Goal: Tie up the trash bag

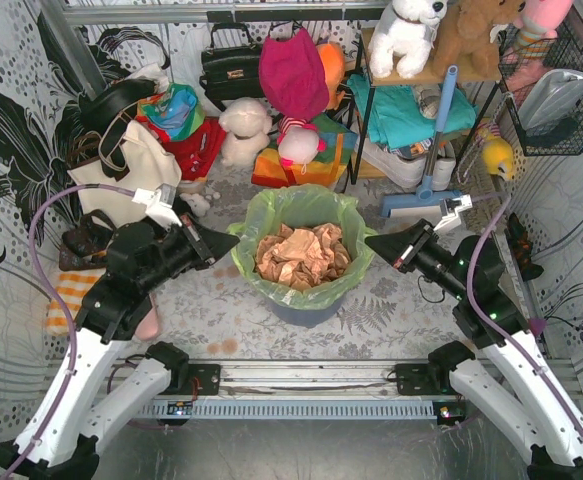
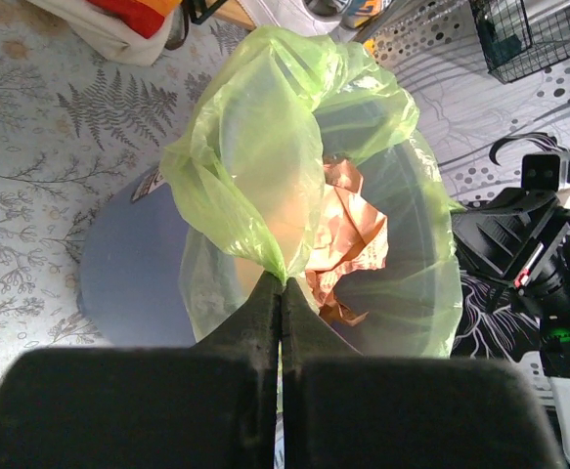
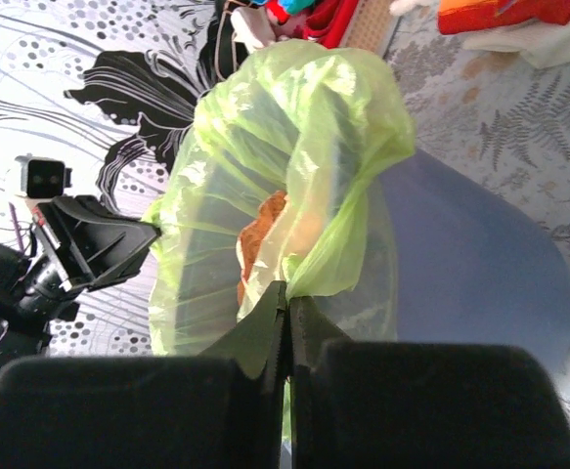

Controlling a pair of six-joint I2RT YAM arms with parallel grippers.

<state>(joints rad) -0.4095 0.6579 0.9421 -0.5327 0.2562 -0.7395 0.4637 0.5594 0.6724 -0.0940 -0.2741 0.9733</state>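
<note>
The trash bag point(image 1: 301, 205) lines the bin point(image 1: 306, 310), with crumpled paper point(image 1: 303, 255) inside. The left gripper point(image 1: 233, 241) meets its rim at nine o'clock, the right gripper point(image 1: 369, 241) at three.

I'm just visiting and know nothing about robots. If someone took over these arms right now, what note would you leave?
Left gripper: jaws shut, pinching the trash bag rim on its side.
Right gripper: jaws shut on the opposite rim.
The bag sits in the bin, crumpled paper inside, mouth open.
Done: both edges gripped.
Left: draw the edges together and tie the knot.
</note>
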